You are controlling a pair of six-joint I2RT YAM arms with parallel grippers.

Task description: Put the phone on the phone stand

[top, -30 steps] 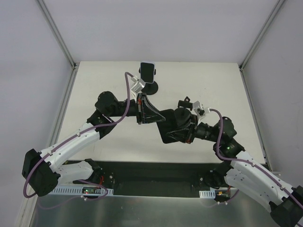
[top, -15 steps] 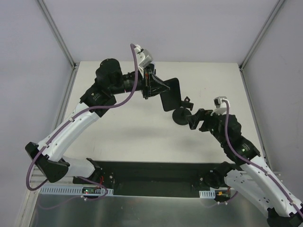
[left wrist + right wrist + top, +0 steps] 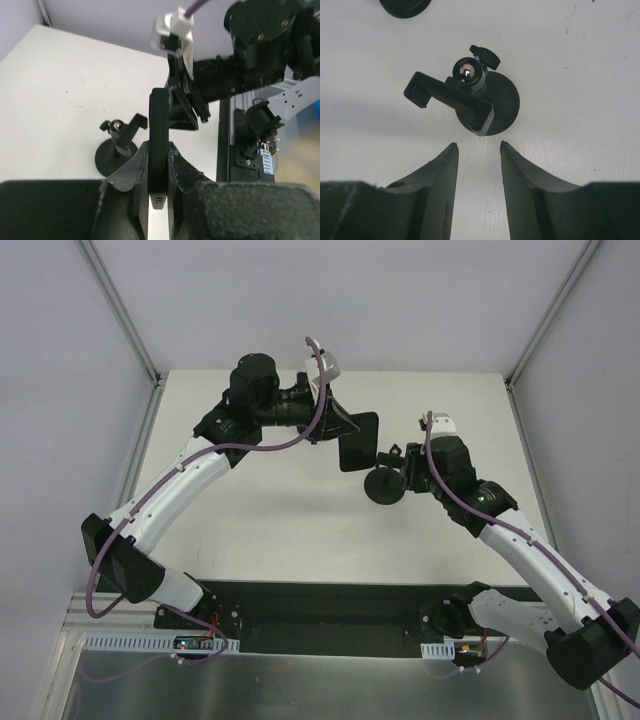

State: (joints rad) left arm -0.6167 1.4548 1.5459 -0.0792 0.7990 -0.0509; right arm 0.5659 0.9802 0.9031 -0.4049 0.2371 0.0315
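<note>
One end of the phone (image 3: 159, 110) is hiding inside the gripping left hand (image 3: 159, 150), long axis running front to back across the counter; the right hand (image 3: 478, 146) is gaping.

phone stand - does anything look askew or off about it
Slightly. The black round-based phone stand sits flat, but its clamp cradle is swivelled on the silver ball joint, reaching past one side of the base instead of centred. It is empty; the black phone is pinched edge-on in the left gripper.
</note>
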